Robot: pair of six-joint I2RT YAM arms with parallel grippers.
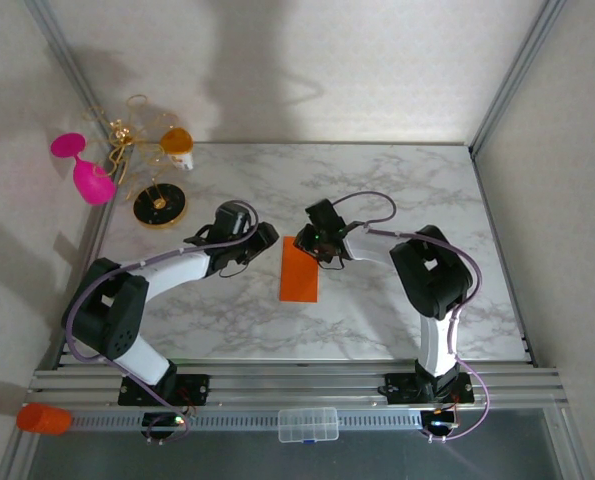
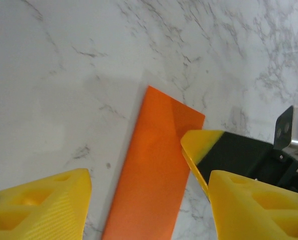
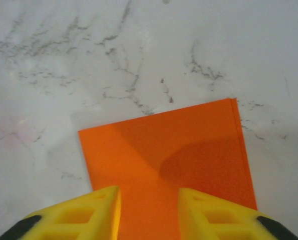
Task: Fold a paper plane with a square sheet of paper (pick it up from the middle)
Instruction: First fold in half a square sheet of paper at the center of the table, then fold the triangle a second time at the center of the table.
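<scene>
Paper [image 1: 299, 272] [image 2: 154, 175] [image 3: 164, 155], bright orange and folded into a narrow rectangle, is laid flat on the marble table [image 1: 397, 190] between the two arms. The left gripper [image 1: 265, 238] [image 2: 149, 187] is held near its far left corner, jaws spread wide and nothing gripped. The right gripper [image 1: 313, 240] [image 3: 149, 195] is poised over the far right corner, jaws parted and nothing pinched; one yellow fingertip [image 2: 199, 142] is seen at the paper's right edge.

The orange paper [image 3: 164, 150] runs off the bottom edge.
</scene>
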